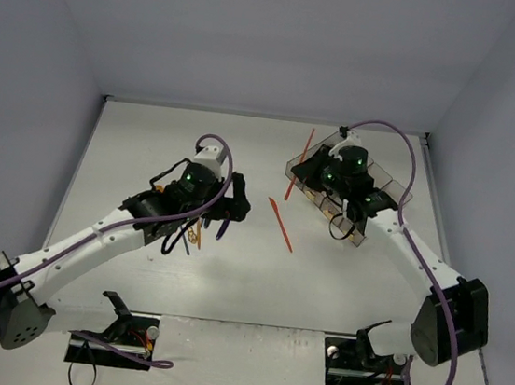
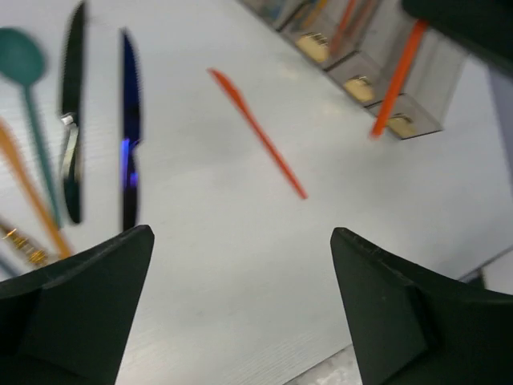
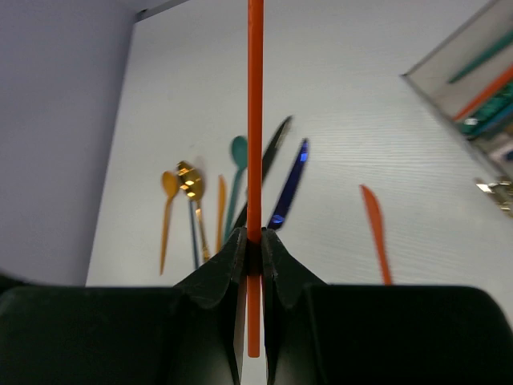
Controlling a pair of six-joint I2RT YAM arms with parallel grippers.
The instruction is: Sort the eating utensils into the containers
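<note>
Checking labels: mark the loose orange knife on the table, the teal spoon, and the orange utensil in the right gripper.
orange knife (image 2: pixel 256 132), left wrist view, middle of its length.
teal spoon (image 2: pixel 20 52), left wrist view, bowl.
orange utensil (image 3: pixel 255 120), right wrist view, shaft above the grip.

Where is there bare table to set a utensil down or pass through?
Free: the far-left stretch of table, between the left arm and the back edge; and the near-centre strip between the orange knife and the arm bases. Crowded: the utensil cluster by the open left end effector, and the containers, where the right end effector grips an orange utensil.
</note>
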